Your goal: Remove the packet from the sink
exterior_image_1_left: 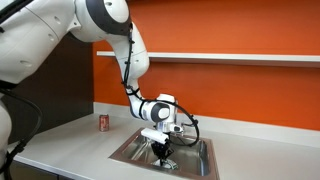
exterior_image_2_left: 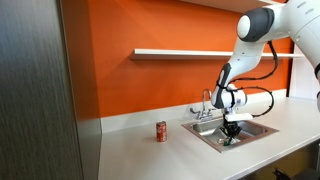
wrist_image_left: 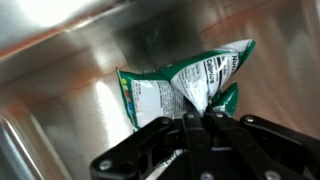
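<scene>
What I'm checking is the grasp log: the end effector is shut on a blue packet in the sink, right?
Wrong colour: the wrist view shows the packet is green and white, not blue. The end effector is shut on it in the sink.

Packet [wrist_image_left: 190, 85] in sink [exterior_image_1_left: 196, 161], can [exterior_image_1_left: 102, 122] beside.

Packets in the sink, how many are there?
1. A green-and-white packet is inside the sink, pinched by the gripper in the wrist view. That view covers only part of the basin, so another could be hidden.
</scene>
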Action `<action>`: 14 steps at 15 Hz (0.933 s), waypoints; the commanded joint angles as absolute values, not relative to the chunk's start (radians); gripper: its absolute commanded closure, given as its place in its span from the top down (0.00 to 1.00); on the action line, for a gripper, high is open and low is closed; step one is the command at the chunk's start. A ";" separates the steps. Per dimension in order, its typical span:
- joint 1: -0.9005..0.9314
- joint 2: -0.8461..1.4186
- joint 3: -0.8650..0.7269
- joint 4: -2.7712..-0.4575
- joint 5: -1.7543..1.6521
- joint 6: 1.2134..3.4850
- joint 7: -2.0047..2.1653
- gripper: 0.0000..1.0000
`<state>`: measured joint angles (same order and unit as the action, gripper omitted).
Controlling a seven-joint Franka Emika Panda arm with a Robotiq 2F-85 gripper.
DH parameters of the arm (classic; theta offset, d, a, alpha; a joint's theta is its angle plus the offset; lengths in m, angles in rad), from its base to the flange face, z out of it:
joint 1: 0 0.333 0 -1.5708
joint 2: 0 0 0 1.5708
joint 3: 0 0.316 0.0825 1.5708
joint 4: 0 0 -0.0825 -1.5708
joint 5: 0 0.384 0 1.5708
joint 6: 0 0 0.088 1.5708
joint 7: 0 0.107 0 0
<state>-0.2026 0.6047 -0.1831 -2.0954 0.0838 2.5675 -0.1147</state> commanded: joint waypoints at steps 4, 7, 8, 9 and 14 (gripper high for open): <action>-0.203 0.554 -0.170 -2.110 0.063 2.554 -0.084 0.02; -0.189 0.507 -0.168 -2.125 0.060 2.546 -0.079 0.02; -0.184 0.491 -0.168 -2.130 0.057 2.544 -0.077 0.02; -0.178 0.470 -0.169 -2.137 0.055 2.542 -0.074 0.02; -0.150 0.358 -0.176 -2.184 0.034 2.519 -0.057 0.02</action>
